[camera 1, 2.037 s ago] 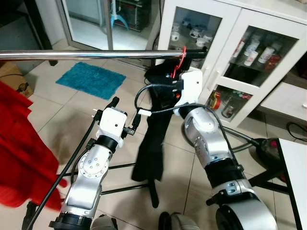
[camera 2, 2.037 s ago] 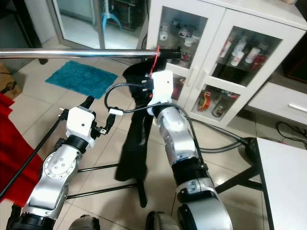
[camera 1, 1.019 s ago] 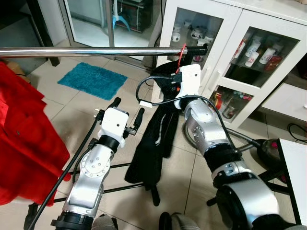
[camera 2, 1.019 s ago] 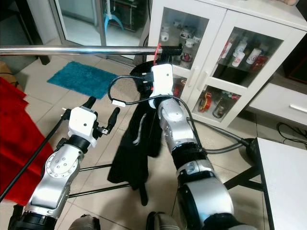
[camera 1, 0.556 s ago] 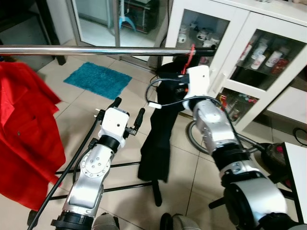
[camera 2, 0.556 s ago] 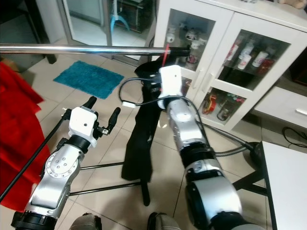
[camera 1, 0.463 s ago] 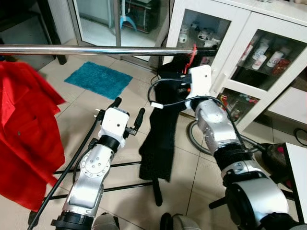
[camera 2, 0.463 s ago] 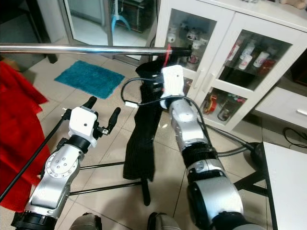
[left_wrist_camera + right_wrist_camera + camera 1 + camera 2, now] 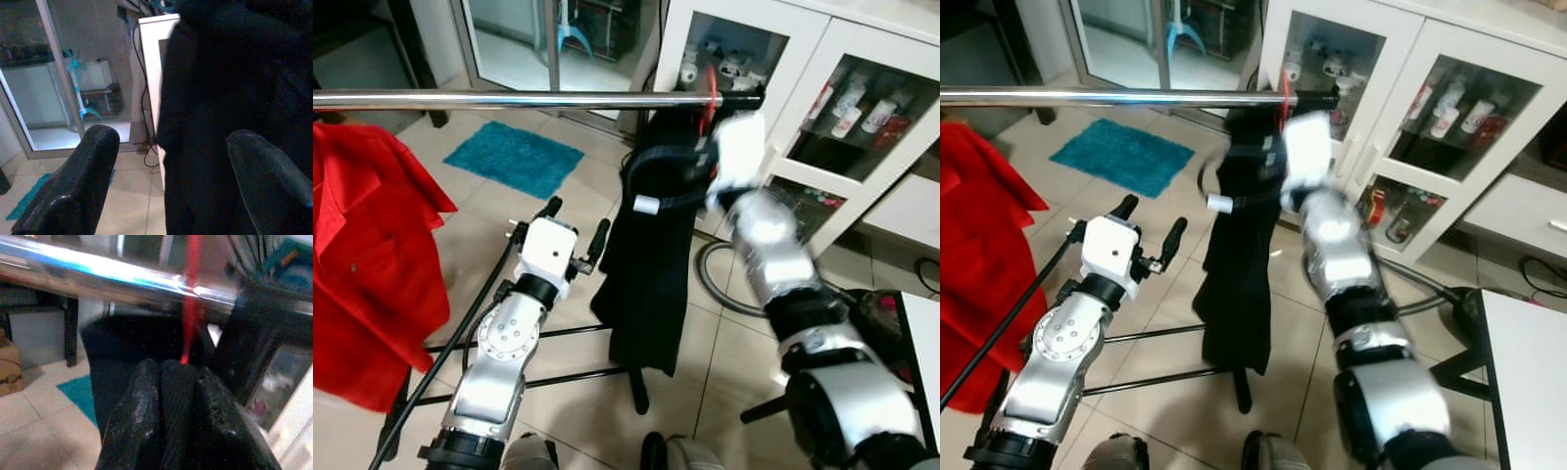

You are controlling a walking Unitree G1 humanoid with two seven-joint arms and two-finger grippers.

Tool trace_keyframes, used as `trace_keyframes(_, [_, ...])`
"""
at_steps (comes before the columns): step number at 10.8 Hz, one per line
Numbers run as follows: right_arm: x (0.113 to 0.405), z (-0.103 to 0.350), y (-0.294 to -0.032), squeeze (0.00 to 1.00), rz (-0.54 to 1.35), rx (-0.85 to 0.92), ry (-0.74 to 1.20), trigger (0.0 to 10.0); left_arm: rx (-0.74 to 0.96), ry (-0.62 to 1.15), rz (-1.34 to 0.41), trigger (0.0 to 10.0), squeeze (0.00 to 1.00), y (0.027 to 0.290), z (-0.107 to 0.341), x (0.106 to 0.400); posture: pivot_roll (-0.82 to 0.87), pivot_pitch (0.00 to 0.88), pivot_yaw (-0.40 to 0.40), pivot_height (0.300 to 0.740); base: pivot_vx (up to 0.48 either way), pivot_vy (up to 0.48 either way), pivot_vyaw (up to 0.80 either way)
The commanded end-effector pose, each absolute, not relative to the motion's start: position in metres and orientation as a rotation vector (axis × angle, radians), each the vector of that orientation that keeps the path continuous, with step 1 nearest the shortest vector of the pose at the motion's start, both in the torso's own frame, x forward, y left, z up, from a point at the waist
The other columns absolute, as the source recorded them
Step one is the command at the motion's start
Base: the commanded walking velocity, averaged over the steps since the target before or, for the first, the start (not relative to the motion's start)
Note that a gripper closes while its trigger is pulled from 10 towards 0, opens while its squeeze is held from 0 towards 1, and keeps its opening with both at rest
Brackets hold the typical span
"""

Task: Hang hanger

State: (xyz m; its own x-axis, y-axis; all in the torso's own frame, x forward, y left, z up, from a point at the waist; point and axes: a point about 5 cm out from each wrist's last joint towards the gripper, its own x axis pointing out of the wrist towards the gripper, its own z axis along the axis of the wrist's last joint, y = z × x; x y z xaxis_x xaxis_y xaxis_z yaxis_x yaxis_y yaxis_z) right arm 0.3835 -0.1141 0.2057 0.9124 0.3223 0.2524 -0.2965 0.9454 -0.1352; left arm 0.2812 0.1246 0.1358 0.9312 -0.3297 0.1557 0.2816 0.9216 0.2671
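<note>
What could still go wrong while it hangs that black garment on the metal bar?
The red hanger hook sits right at the end of the rail, so a nudge could slide it off. The right pincer is shut on the black garment; pulling away before opening might drag it down. The left pincer hangs open close beside the cloth and could snag it.

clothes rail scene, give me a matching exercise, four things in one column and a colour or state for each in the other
Things:
1. black garment
2. red jacket
3. small rug
4. left gripper

States:
A. teal, lying on the floor tiles
B. jaws open, holding nothing
C. draped at the left end of the view
D. held up at the rail on a red hanger hook, pinched by the right gripper

Pairs: 1-D, 2-C, 3-A, 4-B
</note>
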Motion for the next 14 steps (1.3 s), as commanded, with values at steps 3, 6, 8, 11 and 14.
trace_keyframes(3, [0.375,0.253,-0.130,0.00,0.350,-0.040,-0.479,0.0,0.250,-0.189,-0.332,10.0,0.00,0.124,0.132,0.280,0.00,0.082,-0.070,0.740,0.000,0.000,0.00])
trace_keyframes(6, [0.364,0.242,-0.137,0.00,0.398,-0.006,-0.457,0.0,0.257,-0.178,-0.326,10.0,0.00,0.126,0.130,0.280,0.00,0.077,-0.072,0.740,0.000,0.000,0.00])
trace_keyframes(8, [0.364,0.242,-0.137,0.00,0.398,-0.006,-0.457,0.0,0.257,-0.178,-0.326,10.0,0.00,0.126,0.130,0.280,0.00,0.077,-0.072,0.740,0.000,0.000,0.00])
trace_keyframes(11, [0.364,0.242,-0.137,0.00,0.398,-0.006,-0.457,0.0,0.257,-0.178,-0.326,10.0,0.00,0.126,0.130,0.280,0.00,0.077,-0.072,0.740,0.000,0.000,0.00])
trace_keyframes(14, [0.364,0.242,-0.137,0.00,0.398,-0.006,-0.457,0.0,0.257,-0.178,-0.326,10.0,0.00,0.126,0.130,0.280,0.00,0.077,-0.072,0.740,0.000,0.000,0.00])
